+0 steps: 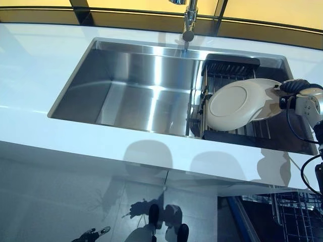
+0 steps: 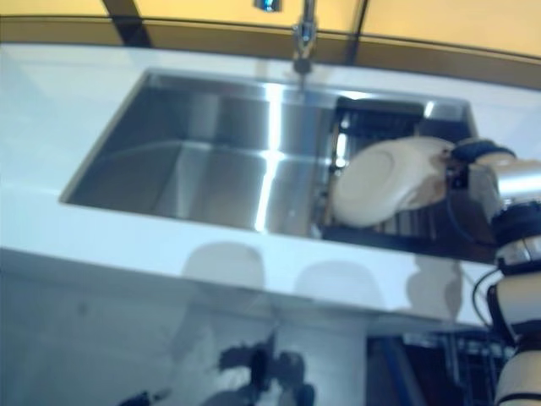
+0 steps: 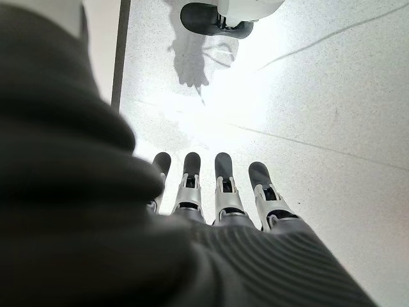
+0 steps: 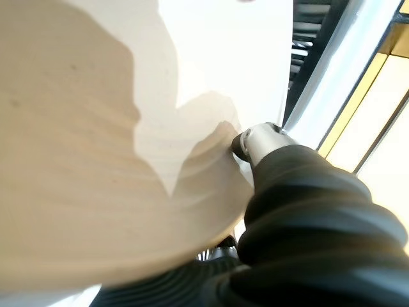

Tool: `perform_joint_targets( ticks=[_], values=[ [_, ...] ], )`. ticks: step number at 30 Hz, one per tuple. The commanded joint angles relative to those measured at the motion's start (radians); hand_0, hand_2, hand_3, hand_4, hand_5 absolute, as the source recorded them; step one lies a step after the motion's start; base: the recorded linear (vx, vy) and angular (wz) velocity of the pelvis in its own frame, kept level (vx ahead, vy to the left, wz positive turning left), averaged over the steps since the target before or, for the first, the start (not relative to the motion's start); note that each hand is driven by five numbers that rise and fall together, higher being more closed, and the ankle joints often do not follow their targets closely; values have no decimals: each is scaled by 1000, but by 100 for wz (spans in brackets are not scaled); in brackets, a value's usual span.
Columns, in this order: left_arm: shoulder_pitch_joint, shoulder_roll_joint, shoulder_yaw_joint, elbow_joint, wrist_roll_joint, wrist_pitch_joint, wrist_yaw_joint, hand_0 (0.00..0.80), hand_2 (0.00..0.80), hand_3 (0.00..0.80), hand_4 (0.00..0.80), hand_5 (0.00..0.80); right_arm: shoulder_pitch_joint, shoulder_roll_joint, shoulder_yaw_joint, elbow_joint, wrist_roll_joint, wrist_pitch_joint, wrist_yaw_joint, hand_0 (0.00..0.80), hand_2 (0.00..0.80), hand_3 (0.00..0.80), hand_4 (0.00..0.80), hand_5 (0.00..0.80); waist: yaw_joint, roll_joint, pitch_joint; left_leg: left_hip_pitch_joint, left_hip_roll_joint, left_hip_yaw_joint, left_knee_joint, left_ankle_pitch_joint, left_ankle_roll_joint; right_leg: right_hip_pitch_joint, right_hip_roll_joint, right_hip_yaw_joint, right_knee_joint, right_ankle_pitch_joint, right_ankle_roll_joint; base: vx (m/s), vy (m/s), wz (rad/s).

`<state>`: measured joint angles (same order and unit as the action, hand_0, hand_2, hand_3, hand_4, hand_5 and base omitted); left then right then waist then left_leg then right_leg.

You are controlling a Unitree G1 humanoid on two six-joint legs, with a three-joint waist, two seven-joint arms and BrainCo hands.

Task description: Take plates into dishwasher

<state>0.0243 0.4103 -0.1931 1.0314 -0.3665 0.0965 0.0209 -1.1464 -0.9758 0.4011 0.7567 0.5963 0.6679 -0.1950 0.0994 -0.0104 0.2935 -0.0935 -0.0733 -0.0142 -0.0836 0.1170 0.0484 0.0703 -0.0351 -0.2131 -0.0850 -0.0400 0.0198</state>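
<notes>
A cream plate (image 1: pixel 237 105) stands tilted on edge above the dark dish rack (image 1: pixel 229 68) in the right end of the sink (image 1: pixel 126 85). My right hand (image 1: pixel 298 93) comes in from the right and grips the plate's right rim. In the right wrist view the plate (image 4: pixel 96 128) fills most of the picture and the thumb (image 4: pixel 259 142) presses on its face; the fingers are hidden behind it. My left hand (image 3: pixel 225 192) hangs low over the floor with straight fingers and holds nothing.
A faucet (image 1: pixel 189 22) stands behind the sink's middle. White counter (image 1: pixel 75 141) runs round the sink. A wire dishwasher basket (image 1: pixel 298 217) shows below the counter at the lower right. A dark shoe (image 3: pixel 208 16) rests on the grey floor.
</notes>
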Motion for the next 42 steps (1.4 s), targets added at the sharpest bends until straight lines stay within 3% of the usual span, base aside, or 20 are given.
perform_joint_targets(
  ticks=[1, 12, 21, 33, 42],
  values=[
    [33, 6, -53, 12, 17, -13, -2, 0, 0, 0, 0, 0, -104, -103, 54, -77, -115, -84, -39, 800, 800, 800, 800, 800, 16, -16, -72, 67, 40, -8, -4, -134, -42, -50, -20, -20, -2, 31, 34, 0, 0, 0],
    [48, 8, -50, 24, 41, -20, 1, 0, 0, 0, 0, 0, -176, -192, 134, -147, -302, -51, -18, 800, 800, 800, 800, 800, 8, -57, -126, 109, 45, 8, -4, -151, -37, -13, -12, -4, -2, 22, 41, 6, 0, -2],
    [51, 9, -46, 29, 56, -11, 2, 0, 0, 0, 0, 0, -205, -229, 184, -185, -477, -58, 28, 800, 800, 800, 800, 800, 6, -71, -163, 126, 48, 15, -4, -162, -33, 2, -8, 5, -2, 16, 46, 2, 2, -1],
    [52, 10, -37, 12, 72, 11, 10, 0, 0, 0, 0, 0, -178, -302, 253, -269, -887, -148, 91, 800, 800, 800, 800, 800, 5, -75, -191, 124, 50, 17, -4, -166, -26, -2, -7, 10, -2, 13, 55, -3, 0, 0],
    [44, 14, -30, 8, 108, 17, -13, 0, 0, 0, 0, 0, -75, -357, 224, -297, -1015, -219, 85, 800, 800, 800, 800, 800, -16, -73, -214, 135, 55, 40, -4, -179, -19, -1, -5, 28, -2, 14, 62, -14, 3, -4]
  ],
)
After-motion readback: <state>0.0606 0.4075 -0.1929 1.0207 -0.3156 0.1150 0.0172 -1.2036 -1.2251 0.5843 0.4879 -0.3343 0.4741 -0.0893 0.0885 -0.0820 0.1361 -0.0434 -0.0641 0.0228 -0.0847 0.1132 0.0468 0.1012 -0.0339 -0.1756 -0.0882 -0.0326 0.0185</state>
